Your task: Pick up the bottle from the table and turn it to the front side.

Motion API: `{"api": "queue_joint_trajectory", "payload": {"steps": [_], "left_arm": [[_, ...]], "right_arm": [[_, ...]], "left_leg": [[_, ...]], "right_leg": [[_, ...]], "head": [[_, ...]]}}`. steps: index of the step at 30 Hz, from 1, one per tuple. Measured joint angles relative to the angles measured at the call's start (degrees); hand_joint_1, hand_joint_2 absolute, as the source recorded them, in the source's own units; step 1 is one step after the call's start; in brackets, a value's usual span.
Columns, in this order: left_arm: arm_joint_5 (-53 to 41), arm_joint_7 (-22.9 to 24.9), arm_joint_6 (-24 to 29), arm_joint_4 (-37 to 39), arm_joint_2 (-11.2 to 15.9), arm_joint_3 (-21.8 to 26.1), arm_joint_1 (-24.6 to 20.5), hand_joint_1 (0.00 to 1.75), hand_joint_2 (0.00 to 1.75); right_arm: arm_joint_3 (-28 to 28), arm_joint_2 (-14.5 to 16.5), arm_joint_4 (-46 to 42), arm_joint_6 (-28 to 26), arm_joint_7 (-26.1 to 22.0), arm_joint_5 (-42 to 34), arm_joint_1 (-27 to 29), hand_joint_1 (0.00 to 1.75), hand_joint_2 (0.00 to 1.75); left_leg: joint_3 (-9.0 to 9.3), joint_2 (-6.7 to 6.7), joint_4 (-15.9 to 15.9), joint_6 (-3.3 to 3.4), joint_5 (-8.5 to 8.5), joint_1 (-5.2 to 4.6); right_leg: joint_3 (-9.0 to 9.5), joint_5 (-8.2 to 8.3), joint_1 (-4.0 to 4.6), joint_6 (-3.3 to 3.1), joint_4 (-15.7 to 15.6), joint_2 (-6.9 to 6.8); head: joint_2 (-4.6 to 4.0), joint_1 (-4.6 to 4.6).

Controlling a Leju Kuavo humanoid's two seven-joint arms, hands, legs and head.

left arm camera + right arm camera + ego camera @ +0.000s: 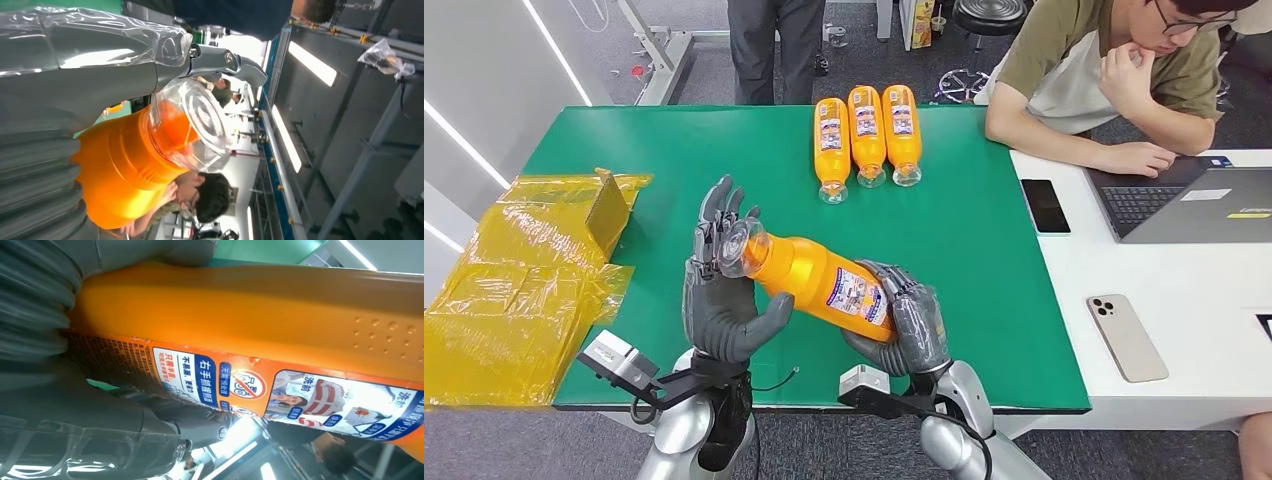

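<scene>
I have the orange bottle [819, 280] up off the green counter [984, 260], held between both arms and lying tilted, its clear cap end toward the left and its labelled base end toward the right. My left robot hand [724, 300] cups the cap end: the thumb curls under the neck while the fingers [719, 215] stand up behind the clear cap. In the left wrist view the clear cap [200, 125] sits right against that palm with one finger [225, 62] arched over it. My right robot hand [904, 320] wraps the lower body of the bottle, fingers closed round the label [859, 293]; the right wrist view shows printed panels of the label [260, 385] facing the camera. Farther back on the counter, three more orange bottles [867, 135] lie side by side, caps pointing toward me. Crumpled yellow plastic wrap [519, 280] lies at the counter's left edge. On the adjoining white desk [1204, 290] a seated person [1114, 80] leans beside a laptop [1194, 200], with a dark phone [1044, 205] and a light phone [1126, 337] nearby.
</scene>
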Motion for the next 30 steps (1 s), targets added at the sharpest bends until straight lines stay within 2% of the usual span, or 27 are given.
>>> {"api": "queue_joint_trajectory", "payload": {"steps": [13, 19, 26, 27, 30], "left_arm": [[0.04, 0.02, -2.0, 0.04, 0.0, 0.02, -0.12, 0.0, 1.75], [-0.78, 1.02, -2.52, 0.34, 0.02, 0.02, -0.04, 0.0, 1.75], [-2.41, 2.02, -3.31, 0.35, 0.02, 0.02, -0.06, 0.0, 1.75], [-2.53, 2.11, -3.4, 0.35, 0.02, 0.02, -0.06, 0.2, 1.75], [-3.04, 2.44, -3.96, 0.35, 0.02, 0.02, -0.06, 1.45, 1.75]], "right_arm": [[0.03, -0.49, -2.41, 4.05, 1.05, 3.09, 0.68, 1.75, 1.75], [0.83, -0.54, -2.33, 7.59, -0.56, 3.72, -0.86, 1.75, 1.75], [0.92, -0.53, -2.18, 9.34, -1.71, 3.06, -1.52, 1.75, 1.75], [0.91, -0.53, -2.19, 9.57, -1.78, 3.1, -1.52, 1.75, 1.75], [0.88, -0.53, -2.33, 9.76, -2.29, 3.36, -1.49, 1.75, 1.75]], "left_leg": [[0.0, 0.0, -0.01, 0.0, 0.0, 0.0], [0.0, -0.01, 0.0, 0.0, 0.0, 0.0], [-0.02, -0.04, 0.0, 0.0, 0.0, 0.01], [-0.02, -0.04, 0.0, 0.0, 0.0, 0.01], [-0.02, -0.04, 0.0, 0.0, 0.0, 0.0]], "right_leg": [[0.0, 0.0, 0.0, 0.0, 0.0, 0.0], [0.0, 0.0, 0.0, 0.0, 0.0, -0.01], [0.01, -0.01, 0.0, 0.0, 0.0, -0.03], [0.01, -0.01, 0.0, 0.0, 0.0, -0.03], [0.0, -0.01, 0.0, 0.0, 0.0, -0.02]], "head": [[0.0, 0.01], [0.0, 0.0], [0.0, 0.0], [0.0, 0.0], [0.0, 0.0]]}}
